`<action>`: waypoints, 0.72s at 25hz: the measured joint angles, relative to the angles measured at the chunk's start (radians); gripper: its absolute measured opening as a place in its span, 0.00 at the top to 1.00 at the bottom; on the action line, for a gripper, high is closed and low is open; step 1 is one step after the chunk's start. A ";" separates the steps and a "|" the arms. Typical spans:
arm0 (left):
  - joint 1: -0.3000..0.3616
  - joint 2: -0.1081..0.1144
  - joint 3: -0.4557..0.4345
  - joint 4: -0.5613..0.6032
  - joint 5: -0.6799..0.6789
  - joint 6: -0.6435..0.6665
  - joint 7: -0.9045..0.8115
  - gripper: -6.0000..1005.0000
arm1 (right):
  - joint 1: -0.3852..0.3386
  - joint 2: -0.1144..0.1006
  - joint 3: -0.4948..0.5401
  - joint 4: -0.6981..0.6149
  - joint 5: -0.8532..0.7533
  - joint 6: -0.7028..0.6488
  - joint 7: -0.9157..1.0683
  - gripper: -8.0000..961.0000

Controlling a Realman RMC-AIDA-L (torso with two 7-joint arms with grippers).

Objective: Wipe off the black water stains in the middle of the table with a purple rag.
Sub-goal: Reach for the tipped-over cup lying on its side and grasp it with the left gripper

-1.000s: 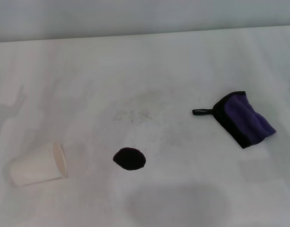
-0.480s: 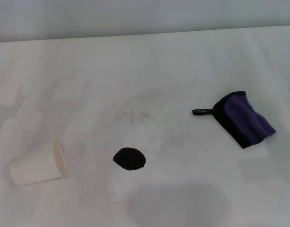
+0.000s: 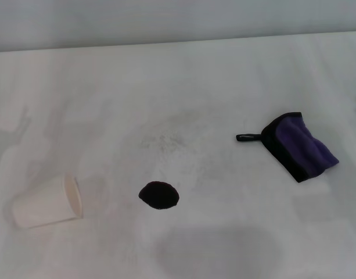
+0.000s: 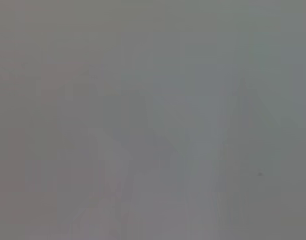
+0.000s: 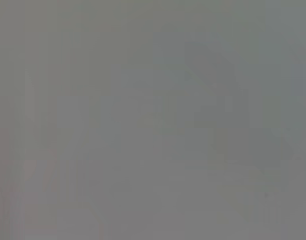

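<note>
Lying untouched – purple rag [image 3: 299, 145] right of black water stains [image 3: 159, 195] | claws unseen; wrist views seemingly blank

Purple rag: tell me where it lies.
Head view: the small folded purple fuzzy rag lies flat on the white table's right side, apart from the black blot.

Soft even light; wrist views blank grey

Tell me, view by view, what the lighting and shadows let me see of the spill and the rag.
Head view: soft, even light; black water stains and purple rag stand out sharply on the table, with faint grey shadows at its left edge and near the bottom. Left wrist view and right wrist view: flat grey haze with dim shapes, neither thing visible.
</note>
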 joint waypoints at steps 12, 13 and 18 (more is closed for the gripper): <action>0.005 0.000 0.000 0.000 0.001 -0.001 0.001 0.13 | 0.000 0.000 0.000 0.000 0.000 -0.006 -0.006 0.09; 0.004 0.000 0.000 -0.001 0.001 0.000 0.002 0.13 | 0.000 0.000 0.000 0.000 0.000 -0.007 -0.009 0.09; 0.005 0.000 -0.001 -0.001 0.001 0.000 0.002 0.13 | -0.002 0.000 0.000 0.000 0.000 -0.008 -0.029 0.09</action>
